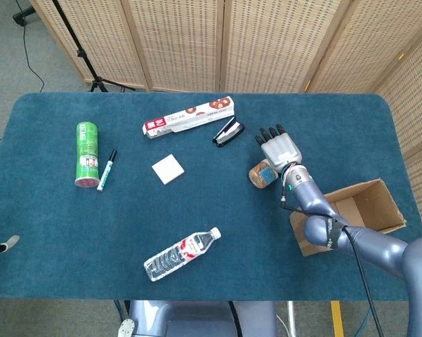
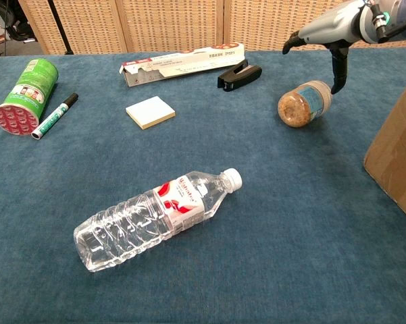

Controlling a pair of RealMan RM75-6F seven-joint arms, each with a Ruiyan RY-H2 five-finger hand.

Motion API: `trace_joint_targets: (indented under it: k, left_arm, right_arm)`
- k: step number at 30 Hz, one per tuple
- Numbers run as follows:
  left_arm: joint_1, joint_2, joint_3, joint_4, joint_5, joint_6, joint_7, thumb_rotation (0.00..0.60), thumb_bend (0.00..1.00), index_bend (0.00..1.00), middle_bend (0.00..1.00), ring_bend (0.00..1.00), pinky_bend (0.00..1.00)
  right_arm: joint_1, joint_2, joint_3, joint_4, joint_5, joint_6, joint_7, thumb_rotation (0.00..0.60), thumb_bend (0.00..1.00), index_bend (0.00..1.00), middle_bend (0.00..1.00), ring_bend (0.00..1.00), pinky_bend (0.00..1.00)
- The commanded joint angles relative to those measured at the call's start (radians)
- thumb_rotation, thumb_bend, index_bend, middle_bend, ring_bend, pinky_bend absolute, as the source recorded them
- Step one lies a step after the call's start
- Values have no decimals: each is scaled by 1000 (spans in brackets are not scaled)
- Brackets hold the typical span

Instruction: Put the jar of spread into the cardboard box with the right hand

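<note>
A blue-carpeted desk (image 1: 196, 210) stands before wicker screens (image 1: 196, 42). The jar of spread (image 2: 305, 102) lies on its side, brown contents showing through the glass, blue label wrapped round, writing too small to read. The right hand (image 1: 279, 149) hovers over it, fingers (image 1: 270, 132) extended and apart, holding nothing. The open cardboard box (image 1: 358, 210) sits near, toward the desk's right edge. A stapler (image 1: 228, 133) lies beyond; the left hand is only partly seen
</note>
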Motion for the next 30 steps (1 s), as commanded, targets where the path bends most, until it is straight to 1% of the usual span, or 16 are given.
trace_joint_targets:
  k: [1, 4, 6, 11, 13, 15, 16, 17, 18, 20, 21, 22, 23, 26, 29, 30]
  left_arm:
    - [-5, -1, -3, 2, -12, -11, 4, 600, 0, 0, 0, 0, 0]
    - [-9, -2, -5, 3, -21, -17, 7, 600, 0, 0, 0, 0, 0]
    - [-11, -2, -5, 3, -22, -21, 9, 600, 0, 0, 0, 0, 0]
    - [-13, -3, -4, 1, -19, -21, 14, 600, 0, 0, 0, 0, 0]
    - [-13, -4, -3, 0, -17, -21, 15, 600, 0, 0, 0, 0, 0]
    - [-14, -3, -1, -1, -15, -22, 14, 600, 0, 0, 0, 0, 0]
    - [-13, -2, 0, -1, -12, -21, 12, 600, 0, 0, 0, 0, 0]
    - [-12, -2, 2, -1, -11, -22, 10, 600, 0, 0, 0, 0, 0]
    - [-12, -1, 2, -1, -11, -22, 9, 600, 0, 0, 0, 0, 0]
    - [-12, -1, 3, 0, -11, -23, 7, 600, 0, 0, 0, 0, 0]
    - [-12, -1, 3, 0, -12, -23, 8, 600, 0, 0, 0, 0, 0]
    - [-12, -1, 3, 0, -12, -23, 7, 600, 0, 0, 0, 0, 0]
    - [-12, -1, 3, 0, -13, -23, 6, 600, 0, 0, 0, 0, 0]
    - [-14, -2, 3, 0, -15, -25, 8, 600, 0, 0, 0, 0, 0]
    - [-17, -4, 4, 0, -18, -32, 13, 600, 0, 0, 0, 0, 0]
    - [-19, -4, 3, 0, -20, -34, 16, 600, 0, 0, 0, 0, 0]
  right_arm:
    - [66, -6, -87, -24, 112, 7, -104, 600, 0, 0, 0, 0, 32]
    - [86, -8, -119, -39, 118, 8, -123, 600, 0, 0, 0, 0, 32]
    - [81, -16, -119, -30, 82, -4, -99, 600, 0, 0, 0, 0, 32]
    - [36, -48, -95, 31, -105, -35, 26, 600, 0, 1, 0, 0, 32]
    - [16, -65, -87, 66, -185, -44, 82, 600, 0, 20, 0, 0, 33]
    - [0, -83, -87, 105, -252, -50, 126, 600, 0, 82, 12, 0, 54]
    - [-15, -100, -89, 138, -293, -52, 161, 600, 0, 136, 43, 5, 85]
    - [-28, -116, -86, 165, -332, -51, 197, 600, 0, 195, 94, 28, 128]
    - [-38, -126, -83, 188, -370, -52, 231, 600, 0, 231, 131, 49, 154]
    - [-53, -143, -85, 230, -436, -57, 288, 600, 13, 320, 228, 127, 230]
    - [-59, -151, -86, 250, -468, -56, 312, 600, 29, 346, 257, 150, 257]
    - [-69, -160, -86, 274, -500, -59, 351, 600, 70, 390, 304, 189, 311]
    - [-75, -165, -80, 284, -518, -63, 386, 600, 129, 439, 357, 228, 364]
    - [-89, -169, -61, 300, -579, -70, 496, 600, 285, 551, 477, 320, 453]
    - [-95, -157, -43, 298, -640, -45, 571, 600, 414, 596, 528, 360, 483]
    - [-96, -148, -29, 291, -658, -30, 605, 600, 434, 600, 530, 362, 483]
